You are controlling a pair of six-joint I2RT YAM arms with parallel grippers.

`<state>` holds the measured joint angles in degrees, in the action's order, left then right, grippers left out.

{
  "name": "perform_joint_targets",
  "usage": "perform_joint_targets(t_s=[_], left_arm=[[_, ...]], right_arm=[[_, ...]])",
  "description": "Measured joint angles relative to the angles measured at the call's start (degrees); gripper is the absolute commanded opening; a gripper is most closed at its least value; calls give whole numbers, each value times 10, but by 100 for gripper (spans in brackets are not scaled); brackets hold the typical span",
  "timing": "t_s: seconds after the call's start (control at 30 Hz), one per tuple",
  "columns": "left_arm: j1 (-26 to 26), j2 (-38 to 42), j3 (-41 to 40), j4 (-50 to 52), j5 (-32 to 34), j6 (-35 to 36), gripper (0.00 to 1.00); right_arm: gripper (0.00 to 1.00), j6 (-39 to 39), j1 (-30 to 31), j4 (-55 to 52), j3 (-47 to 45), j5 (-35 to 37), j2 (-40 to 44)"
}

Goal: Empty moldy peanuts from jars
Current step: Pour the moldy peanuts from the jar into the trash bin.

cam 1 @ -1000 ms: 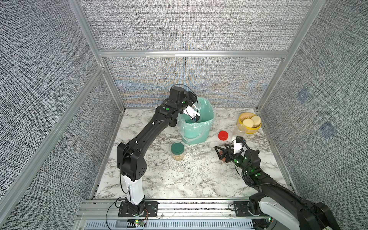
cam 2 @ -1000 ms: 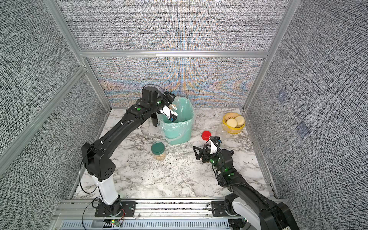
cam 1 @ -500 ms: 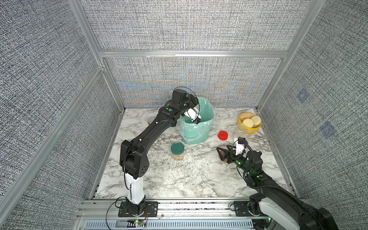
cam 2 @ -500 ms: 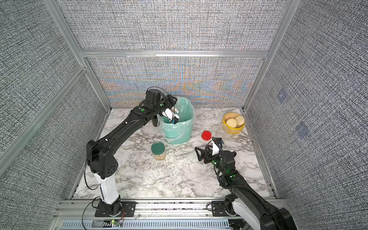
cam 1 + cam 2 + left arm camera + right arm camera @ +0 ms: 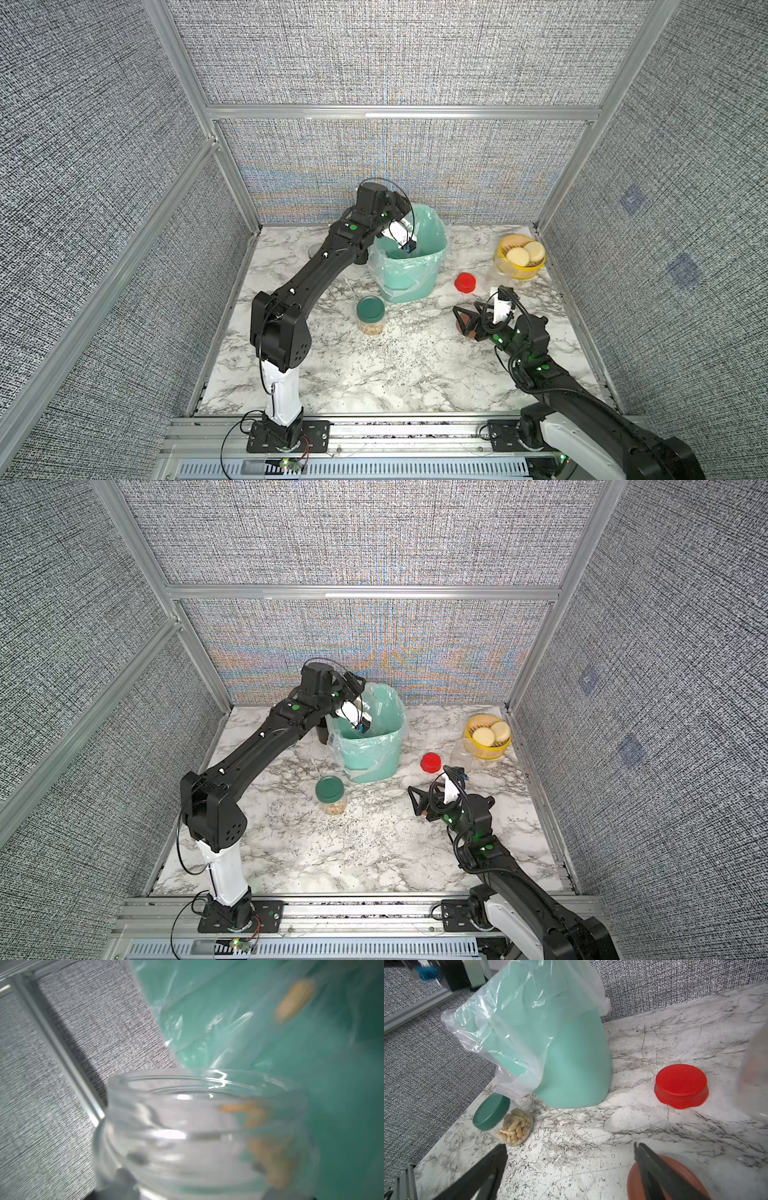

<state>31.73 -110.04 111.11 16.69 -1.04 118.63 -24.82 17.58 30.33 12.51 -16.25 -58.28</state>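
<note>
**Open jar tipped over the bin, peanuts coming out**

The left gripper (image 5: 406, 243) hung over the mouth of the teal bin (image 5: 415, 274), which was lined with a thin clear bag (image 5: 508, 1028). It was clamped on an open clear jar (image 5: 197, 1126) that had no lid. The fingers hardly showed in the left wrist view, but the jar sat right in front of that camera. The jar mouth pointed into the lined bin. Some moldy peanuts (image 5: 259, 1147) were blurred along one wall inside the jar. A single peanut (image 5: 294, 1001) was beyond the rim, against the bag, also blurred.

The right gripper (image 5: 569, 1148) was low over the marble table (image 5: 374, 374), with its jaws spread wide and nothing between them. A terracotta lid (image 5: 634, 1183) lay on the table partly under one finger; I could not tell if they touched. A red lid (image 5: 681, 1084) lay flat on the table between the bin and this gripper.

A green-lidded jar (image 5: 492, 1113) stood closed in front of the bin, just beside the hanging edge of the bag, with more peanuts (image 5: 515, 1128) inside. An empty clear jar (image 5: 461, 750) stood just beside a yellow bowl (image 5: 530, 272) holding cream discs (image 5: 518, 257). A black mug (image 5: 321, 734) stood to the left of the bin, partly hidden by the left arm.
</note>
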Motion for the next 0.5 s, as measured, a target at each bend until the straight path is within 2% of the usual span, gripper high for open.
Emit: perform_joint_targets(t_s=[0.17, 0.27, 0.33, 0.4, 0.5], left_arm=[[4, 11, -19, -21, -4, 0, 0], [5, 2, -37, 19, -4, 0, 0], [5, -8, -16, 43, -1, 0, 0], [5, -12, 10, 26, 0, 0, 0], [6, -8, 3, -18, -5, 0, 0]], right_arm=[[98, -2, 0, 3, -4, 0, -3], [98, -2, -1, 5, -4, 0, -3], [98, -2, -1, 5, -4, 0, -2], [98, -3, -1, 6, -4, 0, 2], [98, -4, -1, 8, -6, 5, 6]])
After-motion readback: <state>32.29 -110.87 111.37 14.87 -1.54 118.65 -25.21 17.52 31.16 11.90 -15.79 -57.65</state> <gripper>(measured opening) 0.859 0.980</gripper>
